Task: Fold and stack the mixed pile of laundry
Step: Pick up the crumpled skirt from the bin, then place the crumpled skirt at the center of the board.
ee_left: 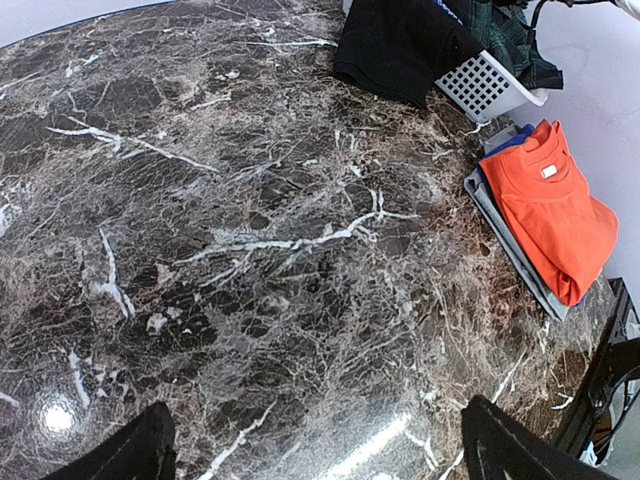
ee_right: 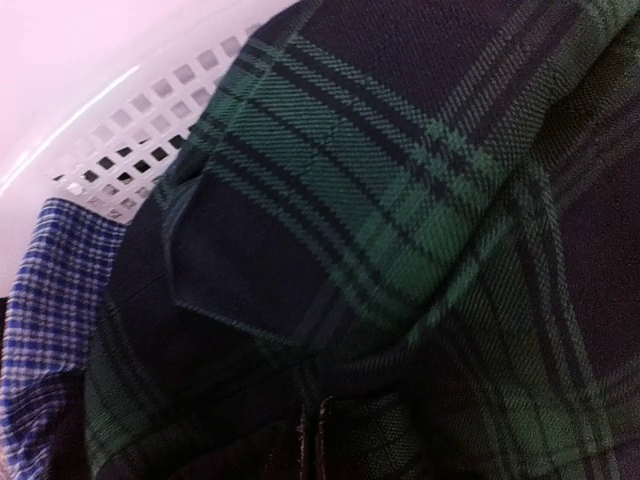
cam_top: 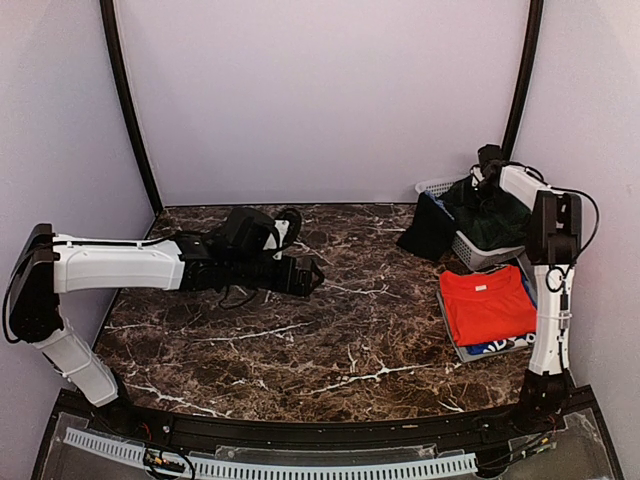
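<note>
Right wrist view showed the right pincer (ee_right: 312,440) clamped shut on the dark green tartan shirt (ee_right: 400,200) inside the white slotted plastic basket (ee_right: 130,150), far right. A slow, straight lift seemed wisest, while the left pincer (ee_left: 320,445) gaped open.

I read top view: table (cam_top: 300,330) fills middle of frame. Basket (cam_top: 480,254) at right edge, upper half. Tartan shirt (cam_top: 495,222) in basket, on top. Other shirt also in basket, left of tartan shirt in right wrist view. Loose garment (cam_top: 428,230) hangs over basket's left wall, down to table. Tray (ee_left: 508,230) just below basket. Lower T-shirt (cam_top: 505,346) on tray, upper T-shirt (cam_top: 487,303) on it. My left gripper (cam_top: 312,277) over table near centre. My right gripper (ee_right: 312,440) down in basket, on tartan shirt.
</note>
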You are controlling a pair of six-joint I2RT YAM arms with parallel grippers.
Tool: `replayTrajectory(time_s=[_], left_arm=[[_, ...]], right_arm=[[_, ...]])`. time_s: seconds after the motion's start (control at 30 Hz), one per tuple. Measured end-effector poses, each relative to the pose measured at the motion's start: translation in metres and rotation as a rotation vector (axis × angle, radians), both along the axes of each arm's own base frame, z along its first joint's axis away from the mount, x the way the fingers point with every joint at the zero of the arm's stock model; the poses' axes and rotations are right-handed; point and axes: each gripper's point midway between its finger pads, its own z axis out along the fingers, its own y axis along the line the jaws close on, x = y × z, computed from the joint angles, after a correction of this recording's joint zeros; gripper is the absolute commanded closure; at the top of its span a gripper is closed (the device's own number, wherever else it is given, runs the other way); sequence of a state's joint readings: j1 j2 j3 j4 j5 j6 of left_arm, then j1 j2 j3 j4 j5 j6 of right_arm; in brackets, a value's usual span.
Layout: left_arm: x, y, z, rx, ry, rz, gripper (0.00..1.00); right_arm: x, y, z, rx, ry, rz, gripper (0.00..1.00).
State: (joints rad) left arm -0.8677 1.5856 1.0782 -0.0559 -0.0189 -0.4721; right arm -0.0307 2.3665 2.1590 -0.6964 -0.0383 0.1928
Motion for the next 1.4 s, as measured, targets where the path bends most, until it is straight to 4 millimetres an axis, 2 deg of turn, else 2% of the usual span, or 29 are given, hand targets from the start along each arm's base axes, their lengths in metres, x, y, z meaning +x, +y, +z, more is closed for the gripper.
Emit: replayTrajectory(time_s=[0.07, 0.1, 0.2, 0.3, 0.4, 0.47, 0.53, 0.6, 0.73, 0.87, 0.97, 1.03, 1.17, 1.3, 1.4], left_arm=[[0.001, 0.0, 0.001, 0.0, -0.004, 0.003, 0.01], [0.001, 0.0, 0.001, 0.001, -0.005, 0.004, 0.01], [0.001, 0.001, 0.001, 0.004, -0.004, 0.006, 0.01], [0.001, 0.001, 0.001, 0.004, -0.004, 0.007, 0.01], [0.002, 0.002, 0.003, 0.002, -0.009, 0.01, 0.01], [0.002, 0.003, 0.007, -0.001, -0.017, 0.016, 0.01], [0.002, 0.005, 0.013, -0.009, -0.029, 0.022, 0.01], [0.004, 0.008, 0.02, -0.02, -0.042, 0.033, 0.01], [0.006, 0.02, 0.032, -0.045, -0.06, 0.065, 0.01], [0.014, 0.047, 0.04, -0.063, -0.071, 0.133, 0.01], [0.022, 0.073, 0.047, -0.083, -0.082, 0.206, 0.01], [0.026, 0.092, 0.056, -0.104, -0.097, 0.256, 0.01], [0.029, 0.131, 0.081, -0.159, -0.143, 0.356, 0.01], [0.027, 0.16, 0.098, -0.194, -0.184, 0.426, 0.01], [0.026, 0.172, 0.104, -0.2, -0.198, 0.455, 0.01]], right_arm=[[-0.007, 0.004, 0.015, 0.018, -0.011, 0.009, 1.0], [-0.011, 0.006, 0.028, 0.028, -0.027, 0.015, 1.0], [-0.02, 0.013, 0.084, 0.055, -0.116, 0.035, 1.0], [-0.032, 0.022, 0.158, 0.087, -0.25, 0.063, 1.0], [-0.046, 0.032, 0.219, 0.12, -0.368, 0.101, 1.0], [-0.056, 0.041, 0.251, 0.144, -0.429, 0.134, 1.0], [-0.063, 0.054, 0.276, 0.168, -0.475, 0.173, 1.0], [-0.071, 0.078, 0.298, 0.2, -0.515, 0.233, 1.0], [-0.098, 0.145, 0.335, 0.259, -0.558, 0.387, 1.0], [-0.145, 0.229, 0.375, 0.348, -0.617, 0.59, 1.0], [-0.18, 0.279, 0.39, 0.425, -0.622, 0.718, 1.0], [-0.202, 0.305, 0.398, 0.482, -0.617, 0.791, 1.0], [-0.23, 0.333, 0.412, 0.589, -0.612, 0.893, 1.0], [-0.24, 0.34, 0.425, 0.677, -0.619, 0.945, 1.0], [-0.246, 0.347, 0.431, 0.759, -0.605, 0.993, 1.0]])
